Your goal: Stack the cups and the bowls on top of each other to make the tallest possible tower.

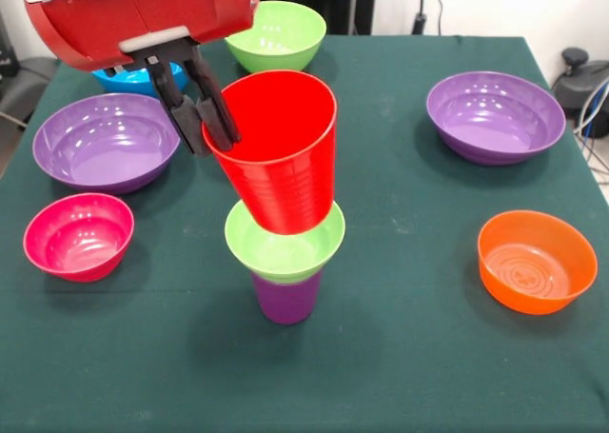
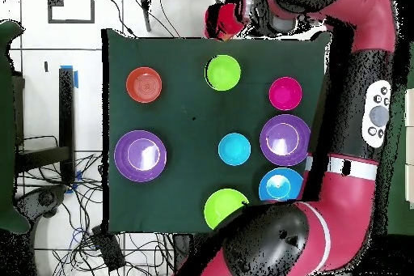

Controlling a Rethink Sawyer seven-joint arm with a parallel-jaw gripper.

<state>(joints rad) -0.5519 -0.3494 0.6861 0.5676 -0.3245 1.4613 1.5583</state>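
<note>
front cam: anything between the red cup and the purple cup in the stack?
Yes: a small lime green bowl sits between red cup and purple cup; seen in front view.

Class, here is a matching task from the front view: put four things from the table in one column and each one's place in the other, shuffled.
1 red cup
2 small lime green bowl
3 purple cup
4 orange bowl

A lowest, standing on the cloth
B by itself, empty
C uppermost, tilted
D between the two cups

Pairs: 1-C, 2-D, 3-A, 4-B
</note>
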